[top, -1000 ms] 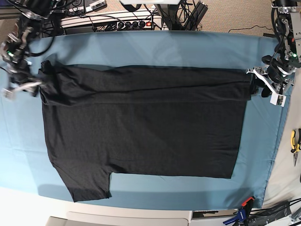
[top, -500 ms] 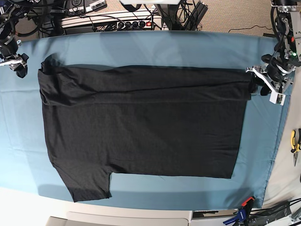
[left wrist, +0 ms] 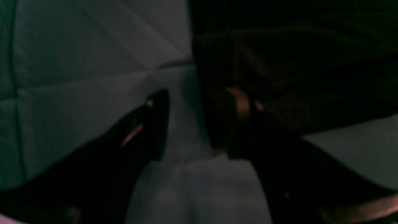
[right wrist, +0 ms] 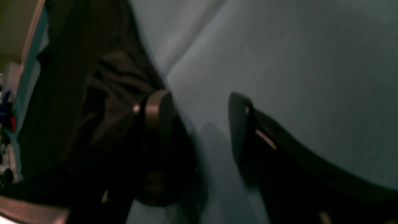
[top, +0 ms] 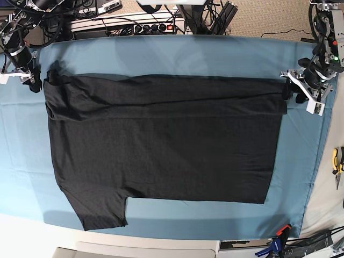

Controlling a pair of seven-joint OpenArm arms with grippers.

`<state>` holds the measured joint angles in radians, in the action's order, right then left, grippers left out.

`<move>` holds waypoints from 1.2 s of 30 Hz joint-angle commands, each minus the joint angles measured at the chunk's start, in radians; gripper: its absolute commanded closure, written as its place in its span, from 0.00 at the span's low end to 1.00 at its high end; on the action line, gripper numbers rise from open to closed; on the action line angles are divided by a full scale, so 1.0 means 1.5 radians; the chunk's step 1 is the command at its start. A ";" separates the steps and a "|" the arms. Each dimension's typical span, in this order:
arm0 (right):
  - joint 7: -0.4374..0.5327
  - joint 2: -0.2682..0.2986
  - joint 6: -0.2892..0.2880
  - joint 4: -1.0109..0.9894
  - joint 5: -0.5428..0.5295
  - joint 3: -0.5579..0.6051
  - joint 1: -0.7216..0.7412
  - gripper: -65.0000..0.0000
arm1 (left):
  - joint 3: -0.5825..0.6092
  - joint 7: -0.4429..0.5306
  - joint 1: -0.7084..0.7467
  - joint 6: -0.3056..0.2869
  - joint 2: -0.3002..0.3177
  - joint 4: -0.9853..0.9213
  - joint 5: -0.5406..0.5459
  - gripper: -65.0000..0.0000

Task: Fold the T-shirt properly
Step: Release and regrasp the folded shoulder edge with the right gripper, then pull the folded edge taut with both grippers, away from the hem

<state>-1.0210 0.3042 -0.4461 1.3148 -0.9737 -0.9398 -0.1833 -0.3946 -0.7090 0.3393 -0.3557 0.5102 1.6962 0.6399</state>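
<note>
The black T-shirt (top: 161,145) lies flat on the teal table cloth (top: 161,54), plain side up, its far edge folded over into a band and one sleeve (top: 99,207) sticking out at the near left. My left gripper (top: 292,88) is open at the shirt's far right corner. In the left wrist view one finger (left wrist: 241,124) sits over the T-shirt (left wrist: 295,62) edge and the other over cloth; the left gripper (left wrist: 199,124) holds nothing. My right gripper (top: 28,80) is open at the far left corner. The right gripper (right wrist: 196,121) has one finger (right wrist: 155,115) beside the T-shirt (right wrist: 77,93).
Power strips and cables (top: 129,24) crowd the far table edge. Yellow-handled pliers (top: 337,164) lie off the cloth at the right. A blue clamp (top: 277,244) grips the near right edge. The cloth (top: 301,177) is bare around the shirt.
My right arm drew away from the shirt's left edge toward the far left, then came back down to the far left corner. My left gripper shifted slightly farther back.
</note>
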 commanded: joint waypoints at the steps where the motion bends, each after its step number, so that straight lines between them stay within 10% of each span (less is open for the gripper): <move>1: -0.005 0.013 -0.008 0.008 -0.017 -0.003 0.002 0.55 | -0.006 0.012 -0.003 0.000 0.013 0.011 0.007 0.54; 24: -0.022 0.013 -0.037 0.008 -0.048 0.099 -0.018 0.55 | -0.006 0.017 -0.004 0.000 0.013 0.011 0.001 0.54; 30: -0.012 0.014 -0.037 0.008 -0.017 0.084 -0.018 1.00 | -0.006 0.018 -0.004 0.000 0.013 0.011 -0.003 0.54; 36: -0.008 0.015 -0.037 0.008 -0.015 0.080 -0.018 1.00 | -0.006 0.006 -0.004 0.059 0.007 0.009 0.002 0.54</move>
<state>-1.0386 0.3073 -0.5018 1.3163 -1.0061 -0.8124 -0.2108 -0.3950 -0.7143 0.3378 -0.2634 0.5064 1.6958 0.6323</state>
